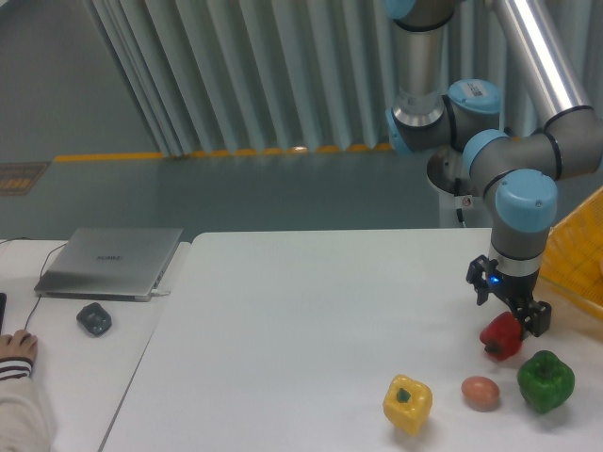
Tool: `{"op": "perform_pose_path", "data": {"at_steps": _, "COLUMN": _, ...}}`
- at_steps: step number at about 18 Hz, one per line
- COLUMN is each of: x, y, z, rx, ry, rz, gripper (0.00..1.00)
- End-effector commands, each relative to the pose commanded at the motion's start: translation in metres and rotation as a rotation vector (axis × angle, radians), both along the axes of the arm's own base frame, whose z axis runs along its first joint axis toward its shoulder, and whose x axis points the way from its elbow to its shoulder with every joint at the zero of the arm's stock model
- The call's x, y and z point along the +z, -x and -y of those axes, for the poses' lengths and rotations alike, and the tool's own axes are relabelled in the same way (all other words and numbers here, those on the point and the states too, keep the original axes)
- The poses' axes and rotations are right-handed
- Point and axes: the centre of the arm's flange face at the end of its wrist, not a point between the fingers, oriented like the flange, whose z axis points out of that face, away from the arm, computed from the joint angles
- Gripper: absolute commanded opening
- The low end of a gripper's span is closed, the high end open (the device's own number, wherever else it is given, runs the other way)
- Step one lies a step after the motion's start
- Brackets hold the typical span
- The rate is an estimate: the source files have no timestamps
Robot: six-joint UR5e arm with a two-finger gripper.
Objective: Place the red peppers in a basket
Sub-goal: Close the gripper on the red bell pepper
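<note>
Where the white table point(311, 320) runs toward its right edge, the gripper point(510, 313) hangs low over the red pepper point(500, 336), its two dark fingers spread apart with one on either side of the pepper's top. The fingers look wide rather than clamped, though from this angle it is hard to say whether either one is actually touching the pepper's skin. The pepper sits on the table surface, its dark stem pointing down and to the left.

The basket point(577, 254) is at the far right, just beside the arm's wrist, and only its yellow lattice side and rim show before the frame cuts it off. It lies up and to the right of the red pepper, near but apart from it.

A green pepper point(545, 380) rests just beside the red one, lower and to the right. A small brownish-orange round object point(480, 392) lies to the left of the green pepper, and a yellow pepper point(407, 404) sits further left, near the front edge.

On the adjoining table at the left, a closed grey laptop point(111, 261) lies flat with a small dark object point(93, 318) in front of it. A person's hand point(16, 347) in a striped cuff rests at the left border.
</note>
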Motion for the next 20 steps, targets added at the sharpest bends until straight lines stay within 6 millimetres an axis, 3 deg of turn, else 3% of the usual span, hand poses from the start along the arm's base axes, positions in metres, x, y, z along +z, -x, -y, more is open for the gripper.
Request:
{"op": "perform_pose_path", "data": {"at_steps": 9, "x": -0.016, "y": -0.003, "z": -0.006, "rx": -0.009, "ry": 0.027, "rz": 0.013, "gripper": 1.0}}
{"op": "perform_pose_path", "data": {"at_steps": 19, "x": -0.021, "y": -0.008, "z": -0.014, "rx": -0.002, "ry": 0.075, "rz": -0.026, "gripper": 0.99}}
{"op": "perform_pose_path", "data": {"at_steps": 20, "x": -0.023, "y": -0.01, "z": -0.016, "rx": -0.011, "ry": 0.088, "rz": -0.035, "gripper": 0.88}}
